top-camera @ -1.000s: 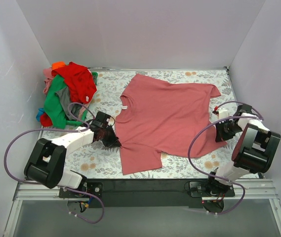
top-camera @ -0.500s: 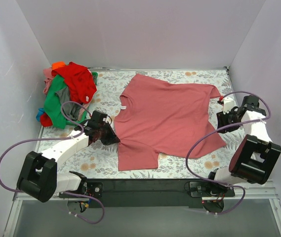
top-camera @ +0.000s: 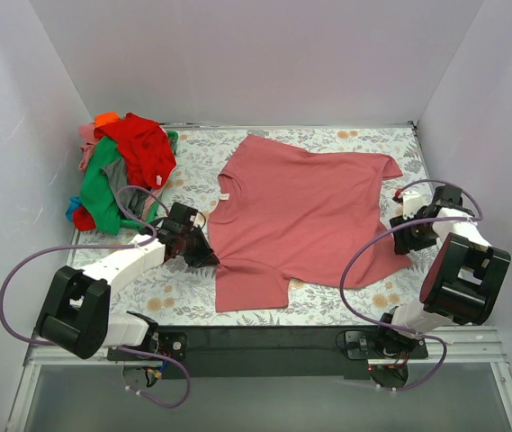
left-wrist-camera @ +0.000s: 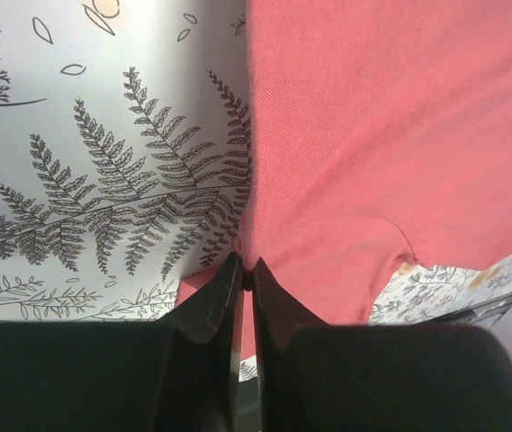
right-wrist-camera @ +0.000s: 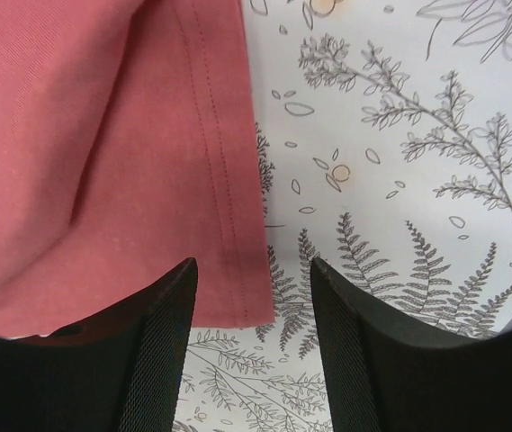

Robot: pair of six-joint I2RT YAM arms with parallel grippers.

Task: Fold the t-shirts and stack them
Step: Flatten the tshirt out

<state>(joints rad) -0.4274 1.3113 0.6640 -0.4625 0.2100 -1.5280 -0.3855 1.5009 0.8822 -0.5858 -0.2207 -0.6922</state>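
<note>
White floral cloth covers the surface (top-camera: 345, 135). 1 salmon t-shirt (top-camera: 300, 216) lies spread flat mid-surface, and the other t-shirts (top-camera: 125, 171) sit heaped at the far-left corner. At its sleeve seam the left gripper (left-wrist-camera: 245, 270) keeps its jaws pinching fabric. The right gripper (right-wrist-camera: 254, 270), jaws spread, has swung away and returned to straddle the hem, so folding likely awaits its grip.

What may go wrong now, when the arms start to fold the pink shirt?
1. The left gripper pinches only a thin edge of the salmon t-shirt; the cloth may slip out on lifting.
2. The right gripper is open, with the hem lying flat between its jaws; closing may miss it or pinch the floral cover too.
</note>
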